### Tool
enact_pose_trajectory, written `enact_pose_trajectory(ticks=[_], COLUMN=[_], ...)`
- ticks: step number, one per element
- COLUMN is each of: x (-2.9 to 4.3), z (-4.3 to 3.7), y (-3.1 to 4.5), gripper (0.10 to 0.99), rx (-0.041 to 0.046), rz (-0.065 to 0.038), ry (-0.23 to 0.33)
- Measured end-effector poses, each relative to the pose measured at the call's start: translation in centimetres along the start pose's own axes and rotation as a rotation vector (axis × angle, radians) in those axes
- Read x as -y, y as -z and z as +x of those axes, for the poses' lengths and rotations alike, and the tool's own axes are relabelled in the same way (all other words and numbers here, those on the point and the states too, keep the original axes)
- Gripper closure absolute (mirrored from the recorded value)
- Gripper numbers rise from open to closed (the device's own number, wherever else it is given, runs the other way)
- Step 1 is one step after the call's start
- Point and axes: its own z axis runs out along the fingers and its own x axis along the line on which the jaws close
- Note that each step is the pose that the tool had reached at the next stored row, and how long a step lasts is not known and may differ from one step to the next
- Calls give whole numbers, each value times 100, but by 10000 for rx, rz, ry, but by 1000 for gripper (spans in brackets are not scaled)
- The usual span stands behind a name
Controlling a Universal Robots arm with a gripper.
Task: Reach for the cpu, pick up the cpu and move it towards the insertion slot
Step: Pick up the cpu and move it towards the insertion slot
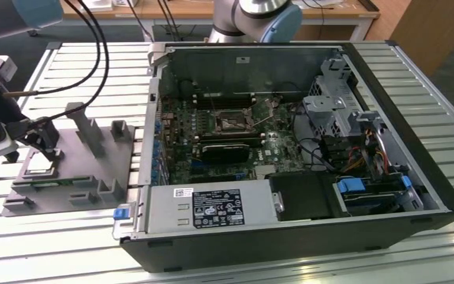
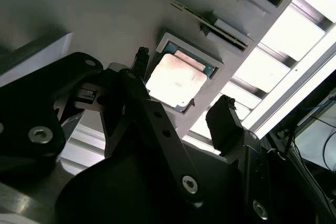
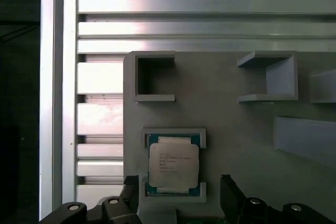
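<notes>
- The cpu (image 3: 174, 165) lies flat, metal top up, in a shallow square nest (image 3: 173, 130) on the grey fixture plate (image 3: 236, 129). The raised rim around the chip looks meant to keep it square and in one known spot, ready for a grasp.
- The pincer (image 3: 180, 187) hangs directly over that nest, spread wide. Its dark fingers (image 3: 231, 195) stand one on each side of the chip, outside the rim and touching neither. It holds nothing, and the chip has not been lifted.
- The second wrist view shows the same straddle at a slant, with the cpu (image 2: 176, 80) lying between the two tips of the pincer (image 2: 184, 90). I judge this to be the reaching step, lined up for a grip across two opposite edges.
- In the exterior view the fixture plate (image 1: 77, 177) rests on the slatted metal tabletop (image 1: 85, 65), just beside the open computer case (image 1: 401, 118), on the exterior view's left.
- The insertion slot (image 1: 233, 122) sits on the motherboard (image 1: 187, 154) inside that case, well apart from the cpu (image 1: 40, 166), toward the exterior view's right.
</notes>
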Motion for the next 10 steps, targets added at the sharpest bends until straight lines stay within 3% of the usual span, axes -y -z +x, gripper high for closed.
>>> enact_pose_trajectory(ticks=[10], x=[-29], z=[5], y=[-159], gripper=[369], rx=[-28], rz=[5], ry=[-8])
